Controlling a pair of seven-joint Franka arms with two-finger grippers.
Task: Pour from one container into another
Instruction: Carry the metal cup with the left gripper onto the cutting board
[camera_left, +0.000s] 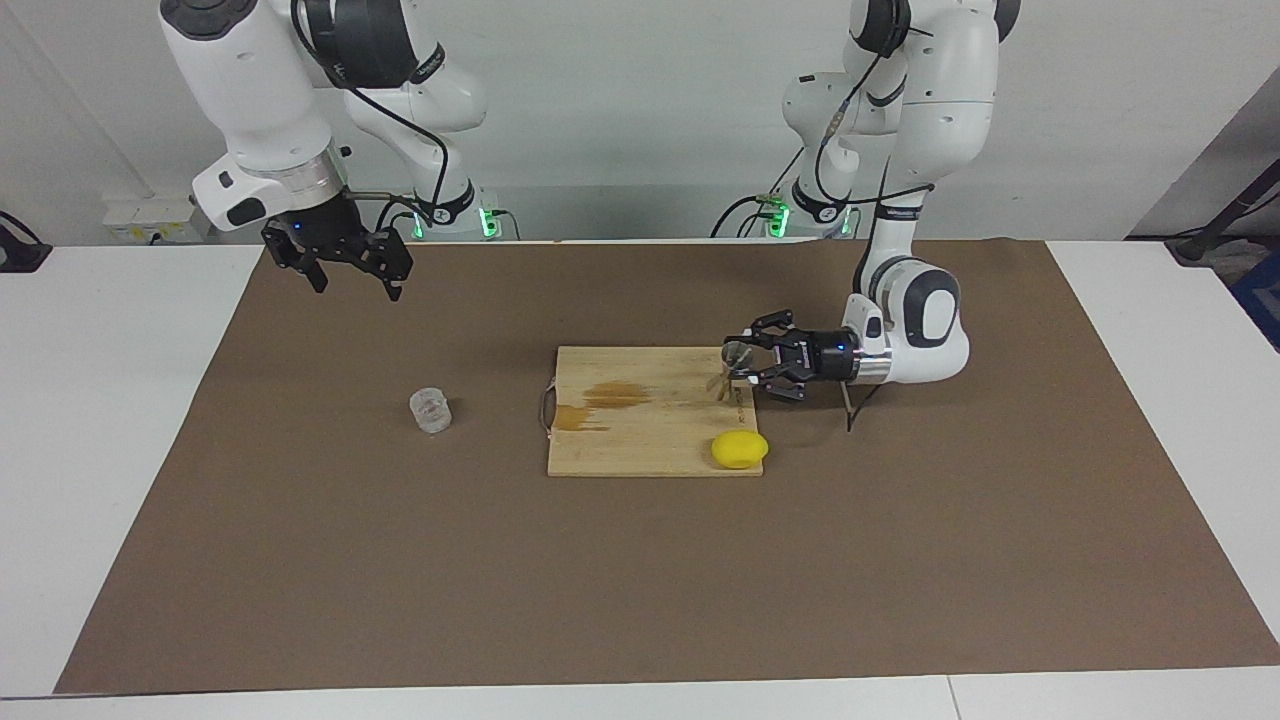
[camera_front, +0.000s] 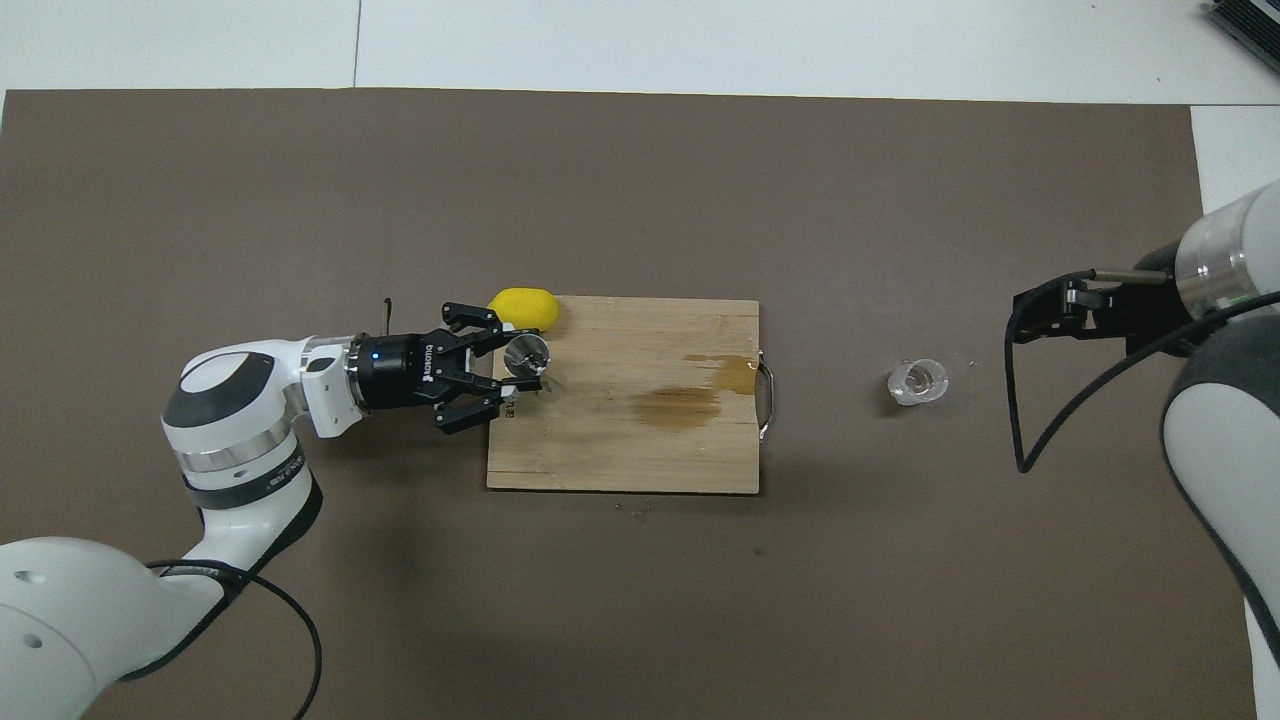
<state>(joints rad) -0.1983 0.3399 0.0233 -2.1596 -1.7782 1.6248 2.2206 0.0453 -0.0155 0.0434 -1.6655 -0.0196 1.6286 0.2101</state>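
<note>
The grey metal jigger (camera_left: 733, 364) (camera_front: 525, 358) hangs tilted in the air, with my left gripper (camera_left: 748, 366) (camera_front: 506, 368) shut on it. Both are over the edge of the wooden cutting board (camera_left: 650, 445) (camera_front: 620, 455) at the left arm's end. The clear glass tumbler (camera_left: 431, 411) (camera_front: 917, 381) stands upright on the brown mat, beside the board toward the right arm's end. My right gripper (camera_left: 355, 285) (camera_front: 1032, 315) is open and holds nothing. It hangs high over the mat, off to the side of the tumbler and well apart from it.
A yellow lemon (camera_left: 740, 449) (camera_front: 524, 309) lies at the board's corner farthest from the robots, just past the jigger. The board has a metal handle (camera_left: 546, 405) (camera_front: 766, 400) on the tumbler's side and brown stains (camera_left: 612, 396) (camera_front: 680, 407).
</note>
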